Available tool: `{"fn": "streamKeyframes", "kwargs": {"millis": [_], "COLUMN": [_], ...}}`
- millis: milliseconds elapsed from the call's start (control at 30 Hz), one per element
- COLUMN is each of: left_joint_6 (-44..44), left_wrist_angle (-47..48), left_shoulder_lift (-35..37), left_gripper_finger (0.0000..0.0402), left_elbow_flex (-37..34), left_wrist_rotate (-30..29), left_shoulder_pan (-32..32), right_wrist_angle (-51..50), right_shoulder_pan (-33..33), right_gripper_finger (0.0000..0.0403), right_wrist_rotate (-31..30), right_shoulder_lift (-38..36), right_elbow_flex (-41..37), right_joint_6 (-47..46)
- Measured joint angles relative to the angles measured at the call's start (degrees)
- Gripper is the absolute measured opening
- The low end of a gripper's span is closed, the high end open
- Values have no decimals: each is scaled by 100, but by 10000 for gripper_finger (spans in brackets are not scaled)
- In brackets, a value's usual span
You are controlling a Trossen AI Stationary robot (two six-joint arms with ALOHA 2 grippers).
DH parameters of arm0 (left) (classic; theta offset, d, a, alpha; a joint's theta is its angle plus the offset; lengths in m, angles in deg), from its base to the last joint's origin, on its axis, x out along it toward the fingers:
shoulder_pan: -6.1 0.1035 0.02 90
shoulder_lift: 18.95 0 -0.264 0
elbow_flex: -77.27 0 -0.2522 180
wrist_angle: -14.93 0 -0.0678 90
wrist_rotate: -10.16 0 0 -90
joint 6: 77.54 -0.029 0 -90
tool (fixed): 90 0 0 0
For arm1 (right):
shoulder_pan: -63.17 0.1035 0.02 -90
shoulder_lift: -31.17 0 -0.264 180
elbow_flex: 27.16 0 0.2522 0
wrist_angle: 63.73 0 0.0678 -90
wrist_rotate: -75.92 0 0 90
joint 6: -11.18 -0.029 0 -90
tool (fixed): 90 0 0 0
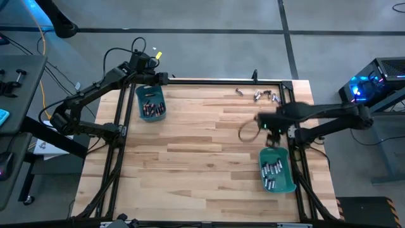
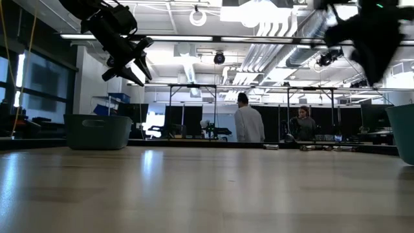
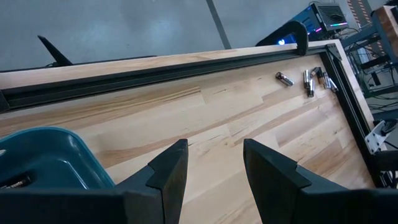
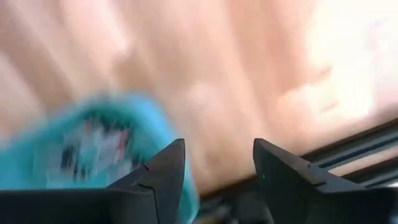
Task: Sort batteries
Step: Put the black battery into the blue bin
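Our right gripper (image 4: 214, 180) hangs parted and empty just beside its teal bin (image 1: 278, 171) of batteries (image 1: 271, 170); our left gripper (image 3: 214, 177) waits parted, empty, above its own bin (image 1: 150, 102)

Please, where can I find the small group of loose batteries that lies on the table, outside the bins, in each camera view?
High view: loose batteries at the far edge, right of centre, beside the black frame rail.
Low view: not clearly visible.
Left wrist view: loose batteries near the rail's corner, far off.
Right wrist view: not in it.
Shared landmark: the black frame rail.
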Motion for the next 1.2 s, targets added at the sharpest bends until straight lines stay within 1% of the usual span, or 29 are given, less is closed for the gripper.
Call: {"fn": "streamKeyframes", "kwargs": {"millis": [100, 167, 267, 367, 467, 567, 667, 733, 800, 867, 933, 967, 1033, 1167, 1200], "left_joint_6": [2, 1, -2, -9, -11, -15, -17, -17, -17, -17, -17, -17, -17, -16, -15], "left_wrist_angle": [0, 0, 0, -11, -71, -71, -70, -70, -78, -93, -94, -94, -94, -94, -94], "left_shoulder_lift": [0, 0, 0, 0, 0, 0, 0, 0, 0, 1, 0, 0, 0, 0, 1], "left_gripper_finger": [150, 150, 150, 150, 150, 150, 150, 150, 150, 150, 150, 150, 150, 150, 150], "left_elbow_flex": [0, 0, 0, 0, 0, 0, 0, 0, 0, 0, 0, 0, 0, 0, 0], "left_wrist_rotate": [5, 6, 7, 7, 9, 96, 143, 143, 143, 142, 140, 142, 138, 132, 129], "left_shoulder_pan": [0, 0, 0, 0, 0, 2, 2, 2, 2, 2, 2, 2, 2, 2, 2], "right_wrist_angle": [84, 283, 632, 1122, 1639, 1824, 1900, 1966, 2117, 2331, 2505, 2586, 2731, 3047, 3104], "right_shoulder_pan": [-563, -1171, -2416, -3513, -4369, -4974, -5339, -5461, -5507, -5507, -5491, -5488, -5488, -5564, -5604], "right_gripper_finger": [187, 187, 188, 190, 202, 224, 244, 249, 249, 250, 250, 250, 250, 250, 250], "right_wrist_rotate": [-851, -1204, -1116, -974, -857, -772, -710, -731, -985, -1374, -1681, -1735, -1685, -1594, -1581], "right_shoulder_lift": [-1, 40, 309, 906, 1734, 2602, 3346, 3736, 4039, 4256, 4369, 4388, 4397, 4397, 4406], "right_elbow_flex": [831, 1281, 1585, 1604, 1604, 1602, 1602, 1598, 1598, 1598, 1598, 1598, 1598, 1598, 1598], "right_joint_6": [-8, 33, 628, 1510, 2241, 2795, 3287, 3607, 3858, 4075, 4293, 4383, 4649, 5565, 5654]}}
